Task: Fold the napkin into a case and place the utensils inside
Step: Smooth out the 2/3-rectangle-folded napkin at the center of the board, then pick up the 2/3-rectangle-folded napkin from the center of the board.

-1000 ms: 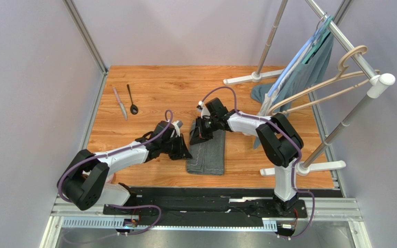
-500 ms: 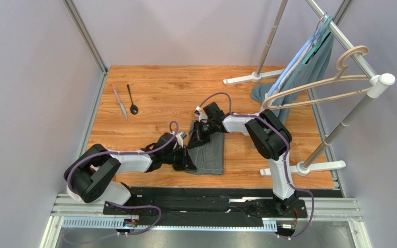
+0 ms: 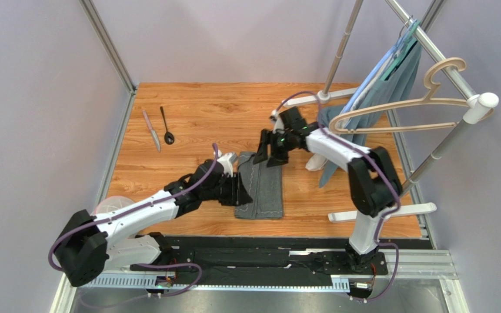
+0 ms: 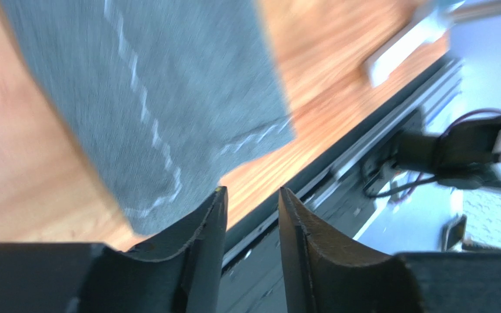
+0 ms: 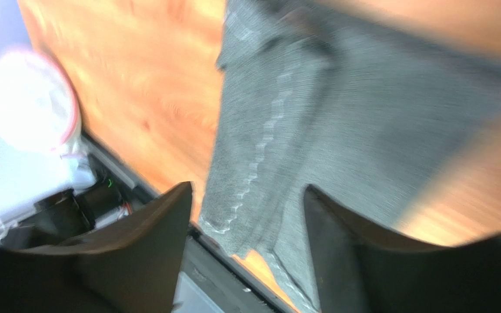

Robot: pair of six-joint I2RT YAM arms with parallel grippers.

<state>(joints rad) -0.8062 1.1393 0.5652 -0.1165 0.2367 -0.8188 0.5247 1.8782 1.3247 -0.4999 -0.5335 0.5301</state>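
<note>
Presently, the napkin (image 3: 263, 189) lies flat on the wooden table (image 3: 194, 107) as a narrow folded rectangle, with pale stitching visible along its edges. The left gripper (image 3: 243, 193) is at the cloth's left long edge. In its wrist view the fingers (image 4: 197, 241) stand apart with nothing between them, and the cloth lies just ahead of the fingertips, not gripped. The right gripper (image 3: 268, 158) is over the far short edge. Its fingers (image 5: 158, 228) are spread wide and empty, with the cloth below and beyond them. That view is blurred, so contact cannot be confirmed. The knife (image 3: 151, 130) and spoon (image 3: 167, 125) lie side by side, apart from each other, well away to the far left of both sets of fingers. A teal garment (image 3: 393, 85) hangs on a rack (image 3: 429, 160) to the right of the right fingers.
</note>
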